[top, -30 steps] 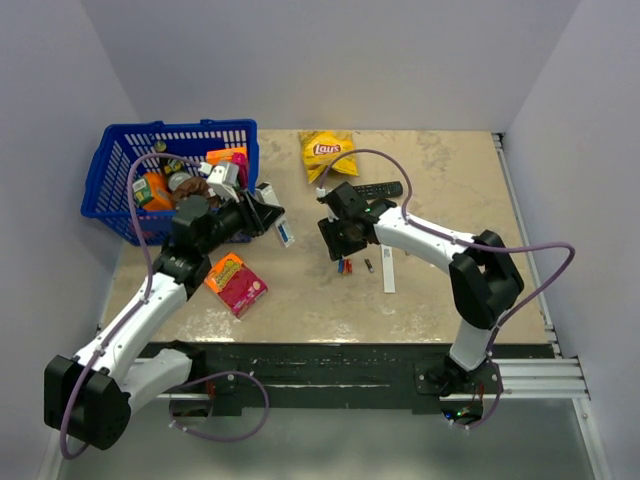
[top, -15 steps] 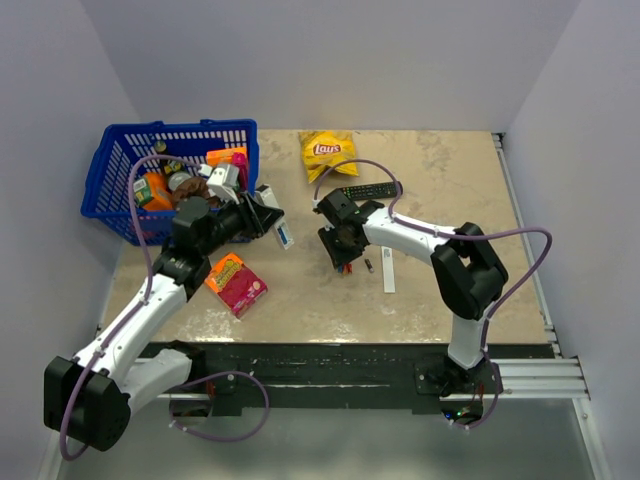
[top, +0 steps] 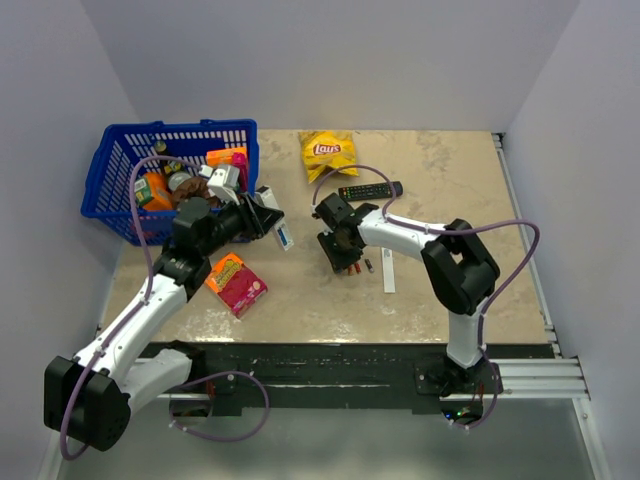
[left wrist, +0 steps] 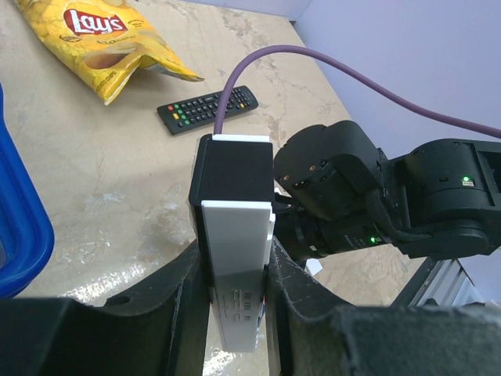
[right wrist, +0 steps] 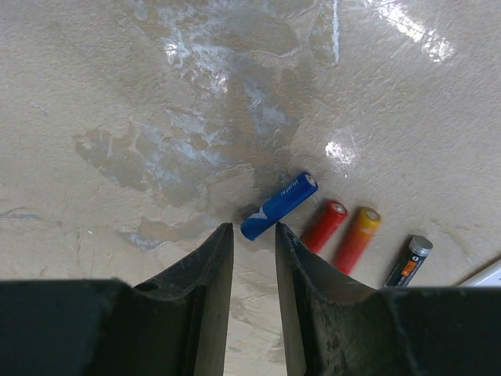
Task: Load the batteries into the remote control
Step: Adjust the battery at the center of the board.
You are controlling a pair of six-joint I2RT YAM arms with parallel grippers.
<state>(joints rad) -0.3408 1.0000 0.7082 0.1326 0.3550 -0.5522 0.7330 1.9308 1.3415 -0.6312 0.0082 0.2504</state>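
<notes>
Left gripper (left wrist: 236, 262): fingers clamped on the slim white stick remote with a dark end (left wrist: 234, 223), which is held above the beige stone-pattern tabletop (left wrist: 94, 180), near the blue plastic basket (top: 120, 150). Right gripper (right wrist: 252, 232): fingers a narrow gap apart with nothing between them, tips just short of the small blue cylindrical battery (right wrist: 279, 205). A red battery (right wrist: 323, 225) and an orange battery (right wrist: 358, 237) lie just beside it on the tabletop.

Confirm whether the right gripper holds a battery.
No, the right gripper is nearly shut; the blue battery lies on the table at its tips.
</notes>
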